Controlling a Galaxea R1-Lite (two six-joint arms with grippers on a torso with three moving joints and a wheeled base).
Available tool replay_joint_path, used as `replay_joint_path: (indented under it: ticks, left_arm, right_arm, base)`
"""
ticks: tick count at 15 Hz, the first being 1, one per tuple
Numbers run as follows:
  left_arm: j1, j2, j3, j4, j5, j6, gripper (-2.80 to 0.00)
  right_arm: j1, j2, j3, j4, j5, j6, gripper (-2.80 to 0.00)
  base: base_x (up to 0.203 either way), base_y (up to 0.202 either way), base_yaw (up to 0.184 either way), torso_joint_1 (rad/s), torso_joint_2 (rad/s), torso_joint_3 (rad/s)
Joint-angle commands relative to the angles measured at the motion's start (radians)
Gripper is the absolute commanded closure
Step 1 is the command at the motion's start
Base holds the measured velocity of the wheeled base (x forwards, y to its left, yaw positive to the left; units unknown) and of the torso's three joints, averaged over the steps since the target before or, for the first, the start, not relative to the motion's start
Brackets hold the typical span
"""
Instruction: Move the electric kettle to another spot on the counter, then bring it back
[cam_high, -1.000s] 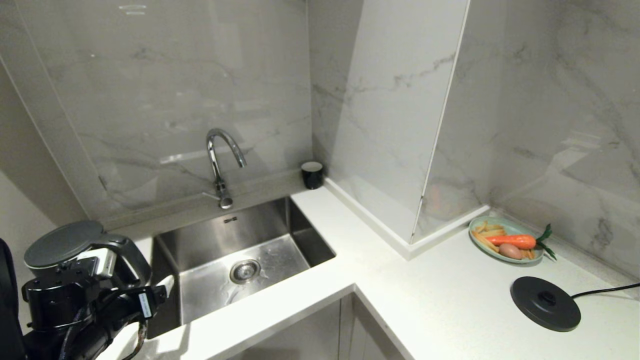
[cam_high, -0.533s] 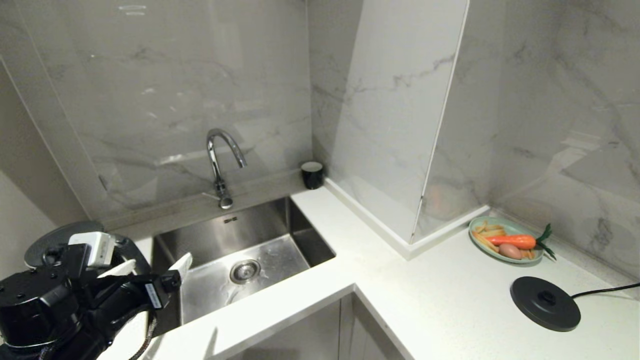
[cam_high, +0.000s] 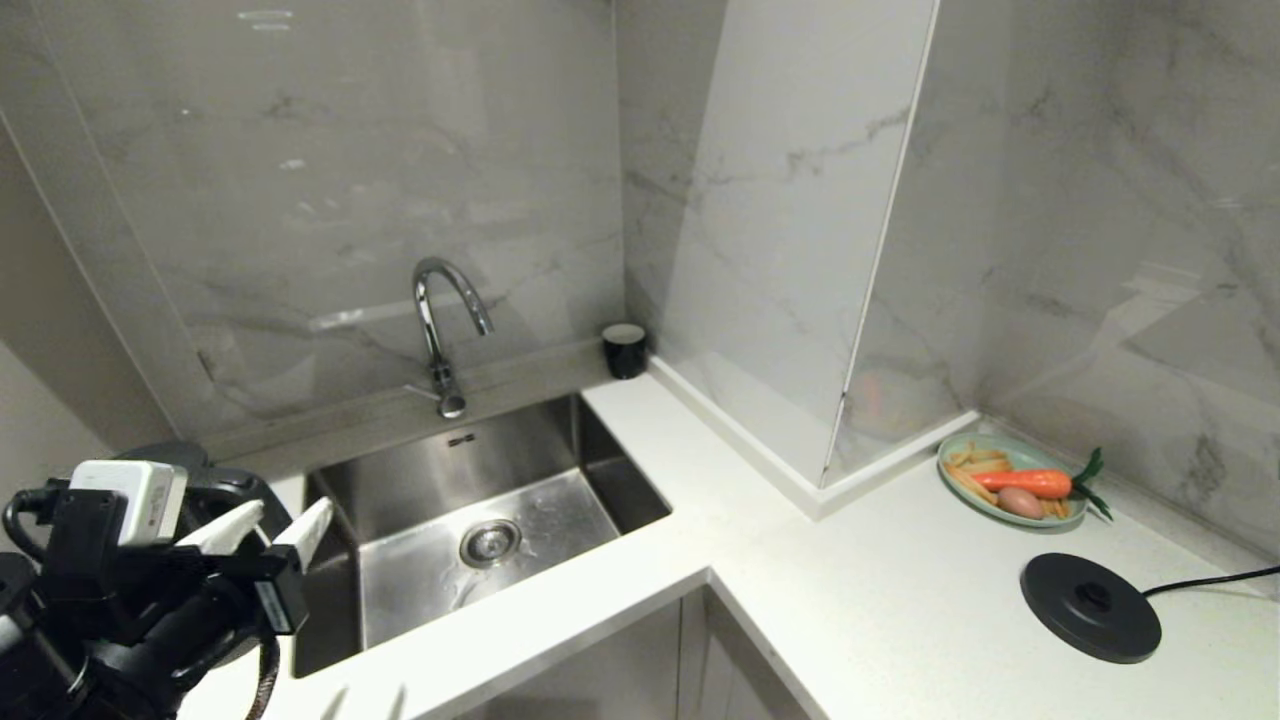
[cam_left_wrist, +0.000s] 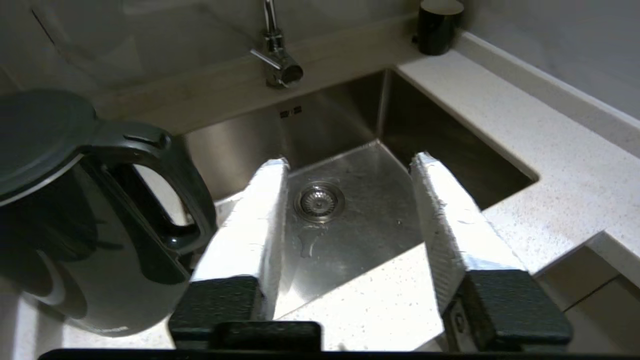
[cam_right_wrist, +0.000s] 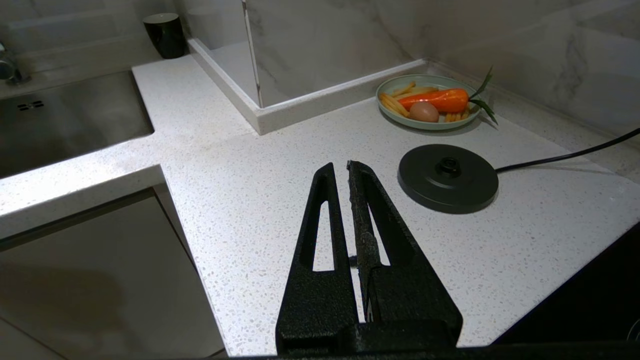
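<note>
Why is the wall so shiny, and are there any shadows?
In the head view, the glossy marble wall reflects pale streaks of light; the faucet gleams too. In the right wrist view, the kettle base and plate cast soft shadows on the counter. In the left wrist view, the electric kettle mirrors the room.

Beside sink (cam_high: 480, 500), at nine o'clock: electric kettle (cam_left_wrist: 75, 210) crowding narrow counter (cam_high: 900, 600) strip. At three o'clock: broad bare stone up to base disc (cam_high: 1090, 607), plate (cam_high: 1010, 482).

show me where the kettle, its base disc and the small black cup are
electric kettle (cam_left_wrist: 65, 240), left wrist view, glossy side wall.
base disc (cam_right_wrist: 448, 178), right wrist view, flat top.
small black cup (cam_high: 625, 350), head view, side wall.
</note>
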Motion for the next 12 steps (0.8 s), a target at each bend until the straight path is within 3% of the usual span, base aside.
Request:
replay_joint_path:
  ticks: [1,4,7,9,12]
  left_arm:
    - [0.0,-0.121,-0.007,0.043,0.019,0.034,0.0]
    - [-0.002,-0.254,-0.049,0.179,0.166,0.103,0.0]
    - [-0.001,-0.459,-0.099,0.338,0.209,0.153,0.0]
    - [0.001,-0.634,-0.158,0.546,0.216,0.177,0.0]
    - [0.003,-0.876,-0.289,1.003,0.215,0.188,0.0]
  right_arm:
    - [0.0,0.0,0.0,0.0,-0.001,-0.001,0.0]
    - [0.0,0.0,0.0,0.0,0.0,-0.001,0.0]
    - [0.0,0.0,0.0,0.0,-0.001,0.001,0.0]
    - [0.0,0.0,0.0,0.0,-0.001,0.001,0.0]
    - [0.0,0.0,0.0,0.001,-0.001,0.001,0.0]
  base:
    - [0.0,0.0,0.0,0.0,0.0,0.0]
    - [0.0,0.0,0.0,0.0,0.0,0.0]
    - [0.0,0.0,0.0,0.0,0.0,0.0]
    - [0.0,0.0,0.0,0.0,0.0,0.0]
    - [0.0,0.0,0.0,0.0,0.0,0.0]
